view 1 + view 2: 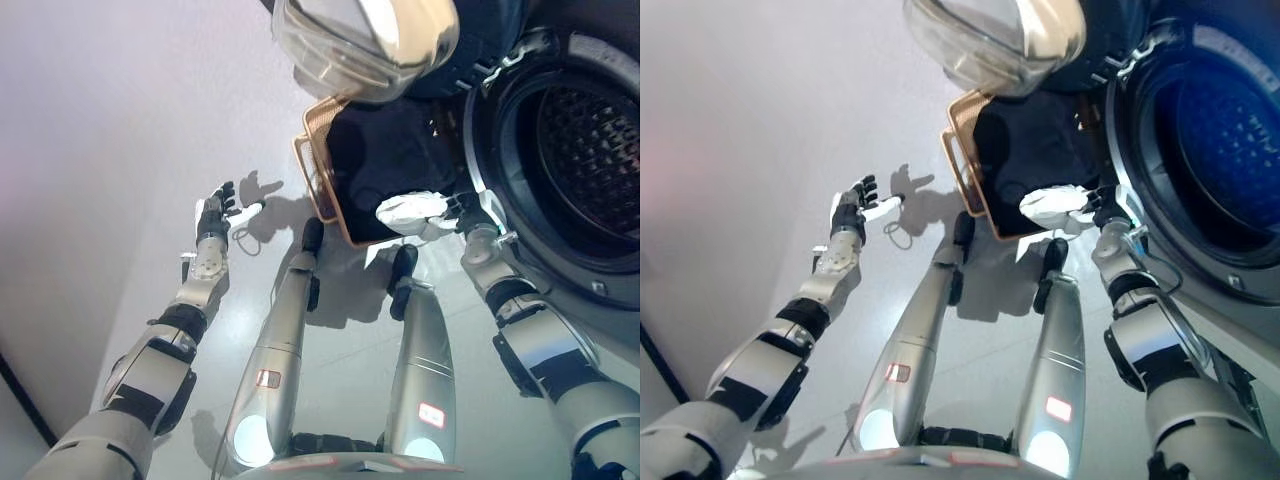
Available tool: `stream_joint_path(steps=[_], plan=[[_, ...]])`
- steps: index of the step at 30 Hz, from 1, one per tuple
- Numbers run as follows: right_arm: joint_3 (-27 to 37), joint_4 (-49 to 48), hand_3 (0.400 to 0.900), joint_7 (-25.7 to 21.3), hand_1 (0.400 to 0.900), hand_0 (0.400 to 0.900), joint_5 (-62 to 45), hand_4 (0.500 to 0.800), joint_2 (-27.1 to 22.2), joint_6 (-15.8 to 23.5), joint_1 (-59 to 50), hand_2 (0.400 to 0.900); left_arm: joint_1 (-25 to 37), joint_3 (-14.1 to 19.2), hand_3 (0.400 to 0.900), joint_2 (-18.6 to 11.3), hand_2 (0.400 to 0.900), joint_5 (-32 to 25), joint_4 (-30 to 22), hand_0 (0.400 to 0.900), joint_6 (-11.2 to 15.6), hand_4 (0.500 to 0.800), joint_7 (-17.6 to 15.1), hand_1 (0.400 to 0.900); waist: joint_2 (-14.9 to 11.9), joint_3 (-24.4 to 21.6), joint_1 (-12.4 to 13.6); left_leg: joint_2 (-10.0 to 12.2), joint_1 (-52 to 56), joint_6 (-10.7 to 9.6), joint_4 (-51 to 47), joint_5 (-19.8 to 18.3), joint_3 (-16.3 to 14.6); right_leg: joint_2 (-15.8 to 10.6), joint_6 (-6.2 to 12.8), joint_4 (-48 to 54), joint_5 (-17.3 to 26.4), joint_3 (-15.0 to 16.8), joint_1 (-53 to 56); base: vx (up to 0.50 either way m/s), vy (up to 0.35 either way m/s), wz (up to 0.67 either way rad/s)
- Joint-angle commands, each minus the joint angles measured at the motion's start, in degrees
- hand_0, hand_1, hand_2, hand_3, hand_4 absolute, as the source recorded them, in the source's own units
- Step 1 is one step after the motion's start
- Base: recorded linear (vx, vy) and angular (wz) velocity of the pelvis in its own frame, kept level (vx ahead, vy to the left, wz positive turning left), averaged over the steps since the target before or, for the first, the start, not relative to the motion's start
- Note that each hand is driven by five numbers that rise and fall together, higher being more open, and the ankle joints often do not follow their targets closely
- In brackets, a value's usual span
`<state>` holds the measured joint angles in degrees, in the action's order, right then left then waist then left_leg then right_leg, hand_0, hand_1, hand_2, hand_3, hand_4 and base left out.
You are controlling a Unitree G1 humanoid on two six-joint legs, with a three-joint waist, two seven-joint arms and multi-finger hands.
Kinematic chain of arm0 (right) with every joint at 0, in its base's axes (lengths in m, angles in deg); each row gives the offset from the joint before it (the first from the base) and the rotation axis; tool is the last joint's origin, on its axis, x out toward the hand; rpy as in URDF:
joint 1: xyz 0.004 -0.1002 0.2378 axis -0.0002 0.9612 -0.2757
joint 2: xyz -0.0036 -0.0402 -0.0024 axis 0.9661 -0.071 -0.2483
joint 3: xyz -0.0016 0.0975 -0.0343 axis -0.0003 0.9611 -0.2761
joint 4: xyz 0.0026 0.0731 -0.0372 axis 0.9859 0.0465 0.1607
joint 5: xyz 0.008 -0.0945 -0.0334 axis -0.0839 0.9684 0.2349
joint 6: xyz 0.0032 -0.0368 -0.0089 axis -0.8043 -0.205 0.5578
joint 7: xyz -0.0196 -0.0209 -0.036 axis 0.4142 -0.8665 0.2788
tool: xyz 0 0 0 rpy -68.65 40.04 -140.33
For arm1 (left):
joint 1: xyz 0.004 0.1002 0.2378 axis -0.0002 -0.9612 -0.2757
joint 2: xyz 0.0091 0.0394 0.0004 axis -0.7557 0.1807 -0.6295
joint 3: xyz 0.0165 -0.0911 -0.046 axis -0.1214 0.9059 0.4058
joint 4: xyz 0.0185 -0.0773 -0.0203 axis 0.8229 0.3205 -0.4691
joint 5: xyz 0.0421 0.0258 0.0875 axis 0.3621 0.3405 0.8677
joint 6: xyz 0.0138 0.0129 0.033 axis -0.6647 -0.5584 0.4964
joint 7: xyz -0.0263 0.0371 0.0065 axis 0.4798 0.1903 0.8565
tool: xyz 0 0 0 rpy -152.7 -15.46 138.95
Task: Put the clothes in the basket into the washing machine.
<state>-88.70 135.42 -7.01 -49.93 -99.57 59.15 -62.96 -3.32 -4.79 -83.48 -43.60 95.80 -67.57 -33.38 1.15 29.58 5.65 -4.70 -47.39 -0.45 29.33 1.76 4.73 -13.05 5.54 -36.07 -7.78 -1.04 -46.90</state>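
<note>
An orange-brown basket (318, 165) stands on the floor in front of the washing machine (500, 90), with dark clothes (385, 160) heaped in it. The machine's round door (365, 40) is swung open above the basket, and the drum (585, 125) gapes at the right. My right hand (468, 210) is at the basket's near right edge, beside the drum's rim, pinching a crumpled white cloth (412, 212) that lies over the dark clothes. My left hand (215, 215) hovers over the floor left of the basket, fingers spread and holding nothing.
Pale floor (120, 120) stretches to the left of the basket. The machine's front (600, 290) runs along the right side, close to my right forearm. A dark strip (20, 400) crosses the lower left corner.
</note>
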Motion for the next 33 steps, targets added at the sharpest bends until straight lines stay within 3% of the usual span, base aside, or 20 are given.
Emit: stream_joint_path(steps=[1, 7, 13, 21, 27, 32, 33], plan=[[3.40, -2.61, 0.400, -0.61, 0.400, 0.400, -7.30, 0.500, -0.83, 4.52, 3.73, 0.400, -0.97, 3.84, 0.900, -0.36, 0.900, -0.06, 5.23, 0.900, 2.84, 0.800, -0.49, 0.900, -0.74, -4.59, -1.05, 1.43, 2.02, -2.63, -2.94, -1.06, 1.94, -1.24, 2.43, 9.04, 6.33, 0.56, 9.37, 0.12, -0.025, -0.12], [9.37, -3.92, 0.400, 2.24, 0.400, 0.400, -18.64, 0.500, 2.93, 7.38, 10.61, 0.400, -3.29, 5.38, 0.900, -0.81, 0.900, 1.87, 9.82, 0.900, 2.63, 0.800, 0.60, 0.900, -2.46, -7.18, -2.26, 2.71, 11.90, -3.02, -10.50, 0.75, 2.02, -0.57, 3.11, 19.28, 9.82, -0.09, 20.13, 0.12, -0.022, -0.10], [17.74, -5.60, 0.400, 6.80, 0.400, 0.400, -38.48, 0.500, 4.89, 10.78, 14.46, 0.400, -5.72, 7.38, 0.900, -0.96, 0.900, 1.34, 11.05, 0.900, 3.11, 0.800, 1.17, 0.900, -3.53, -9.83, -3.00, 3.85, 18.78, -3.50, -15.45, 1.33, 1.57, -0.18, 3.66, 26.53, 12.12, -0.24, 26.94, 0.08, -0.019, -0.13], [27.58, -5.90, 0.400, 10.40, 0.400, 0.400, -58.44, 0.500, 5.19, 13.59, 14.78, 0.400, -8.35, 8.34, 0.900, -0.09, 0.900, -0.38, 10.67, 0.900, 3.64, 0.800, 1.71, 0.900, -3.23, -11.88, -3.49, 4.41, 22.17, -3.56, -15.94, 0.39, 1.08, -0.17, 3.86, 27.72, 12.06, 0.09, 29.64, 0.03, -0.007, -0.05], [33.49, -2.88, 0.400, 10.26, 0.400, 0.400, -64.11, 0.500, -0.09, 13.99, 11.19, 0.400, -8.17, 7.97, 0.900, 0.30, 0.900, -1.33, 10.53, 0.900, 3.88, 0.800, 2.17, 0.900, -2.23, -12.15, -3.61, 4.17, 22.04, -3.59, -15.61, 0.04, 1.03, -0.30, 3.86, 27.62, 11.88, 0.32, 29.49, -0.01, -0.009, 0.02], [34.22, -0.42, 0.400, 8.78, 0.400, 0.400, -64.04, 0.500, -5.31, 13.47, 6.57, 0.400, -8.08, 7.10, 0.900, 0.13, 0.900, -1.89, 8.96, 0.900, 4.11, 0.800, 2.33, 0.900, -1.36, -12.04, -3.24, 4.06, 21.24, -3.63, -15.72, 0.38, 0.93, -0.43, 3.91, 27.85, 12.27, 0.49, 28.77, -0.01, -0.006, 0.03], [34.68, -0.13, 0.578, 8.83, 0.578, 0.578, -64.59, 0.607, -6.12, 13.38, 5.93, 0.578, -8.23, 7.12, 0.900, 0.17, 0.900, -1.87, 8.62, 0.900, 4.04, 0.800, 2.41, 0.900, -1.27, -12.00, -3.15, 4.07, 21.15, -3.65, -15.91, 0.47, 0.89, -0.42, 3.94, 27.95, 12.32, 0.53, 28.63, 0.00, 0.000, 0.00]])
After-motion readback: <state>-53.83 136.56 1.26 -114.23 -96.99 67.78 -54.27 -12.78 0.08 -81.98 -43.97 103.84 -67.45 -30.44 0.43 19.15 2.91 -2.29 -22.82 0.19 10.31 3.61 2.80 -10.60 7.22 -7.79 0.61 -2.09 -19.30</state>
